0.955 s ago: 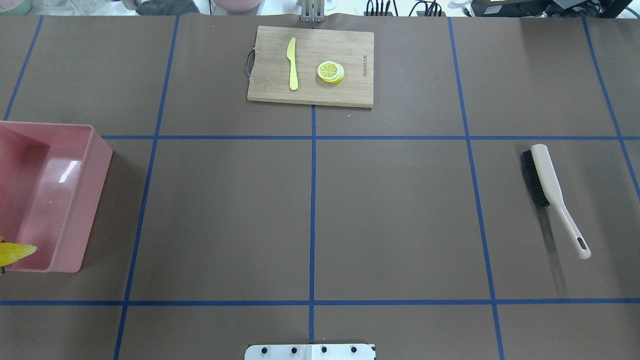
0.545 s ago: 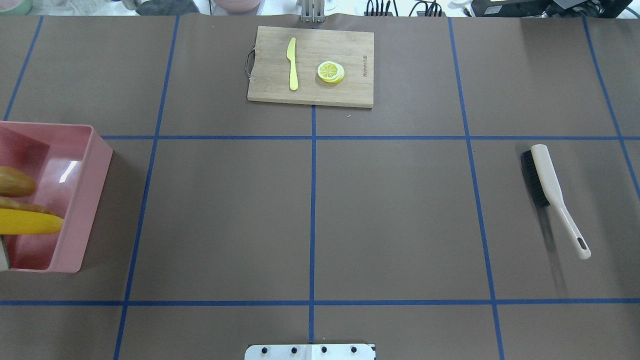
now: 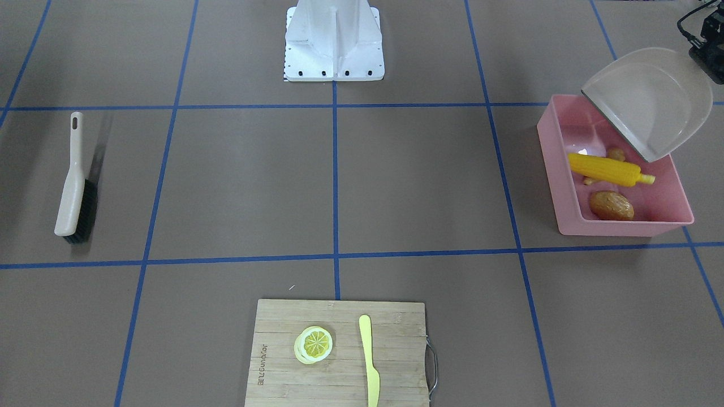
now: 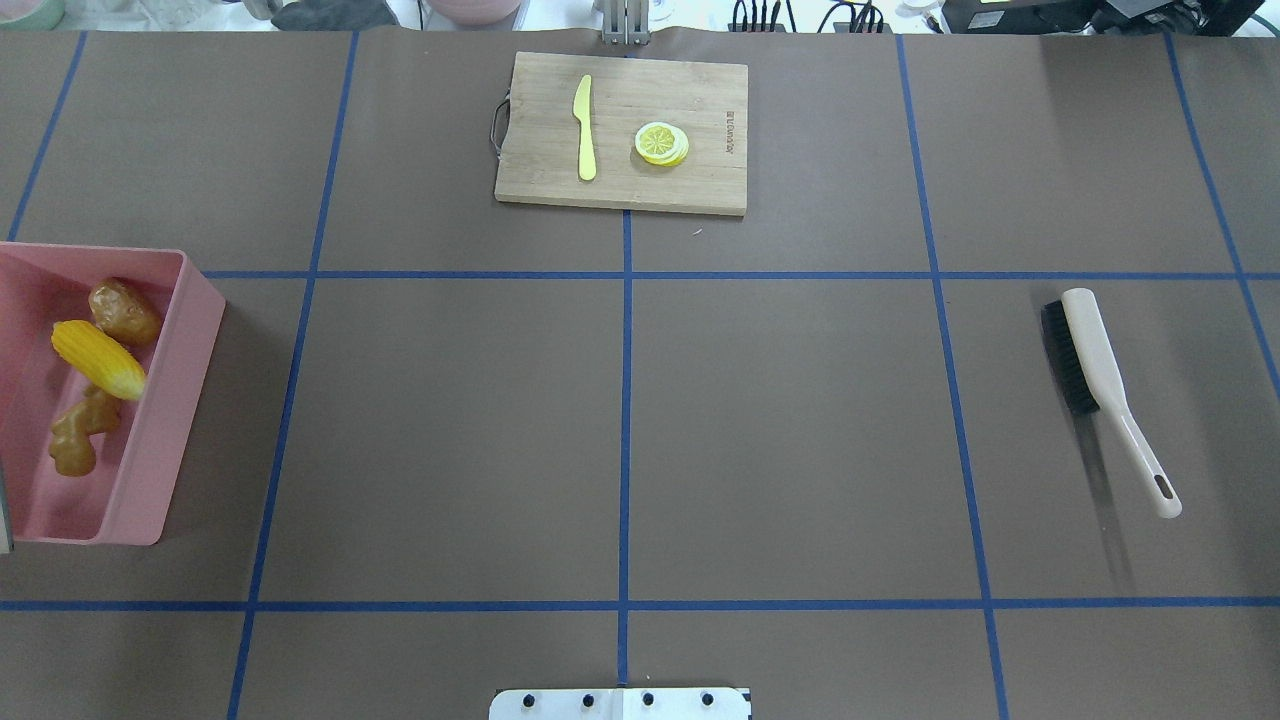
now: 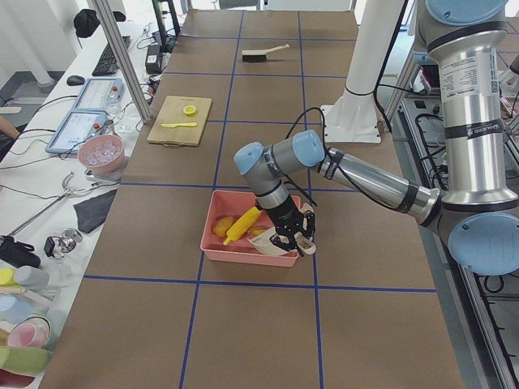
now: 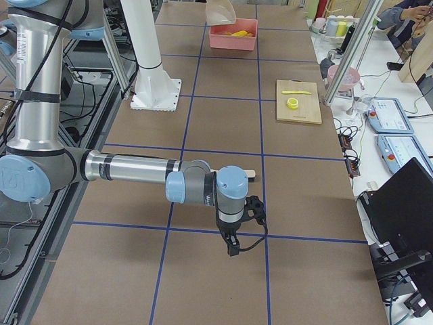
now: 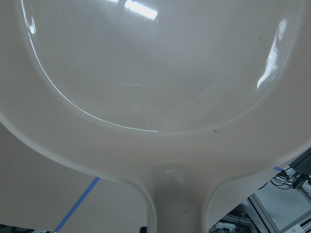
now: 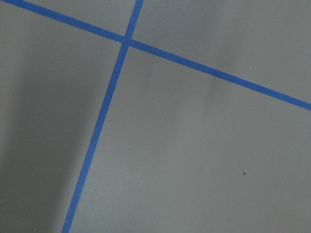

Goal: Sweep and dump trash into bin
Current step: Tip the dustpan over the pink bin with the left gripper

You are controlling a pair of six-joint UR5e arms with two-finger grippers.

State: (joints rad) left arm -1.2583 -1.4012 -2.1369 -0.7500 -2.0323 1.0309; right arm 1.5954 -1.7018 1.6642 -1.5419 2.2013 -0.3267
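Observation:
The pink bin [image 3: 622,229] stands at the table's left end and also shows in the overhead view [image 4: 170,420]. Inside lie the yellow corn cob [image 3: 608,168], the brown potato [image 3: 611,206] and the tan ginger root [image 4: 78,435]. My left gripper [image 5: 298,235] is shut on the handle of the beige dustpan [image 3: 650,102], which is tilted steeply over the bin's near end. The dustpan's empty inside fills the left wrist view [image 7: 155,73]. My right gripper [image 6: 233,249] hangs low over bare table; it is open.
A beige brush with black bristles [image 4: 1095,370] lies on the table's right side. A wooden cutting board [image 4: 700,80] at the far middle holds a pale yellow knife [image 4: 585,130] and a lemon slice [image 4: 661,143]. The robot's base plate [image 3: 334,68] is at the near edge.
The corn, potato and ginger have dropped off the dustpan and come to rest in the bin. Earlier only the corn's tip showed at the bin's edge.

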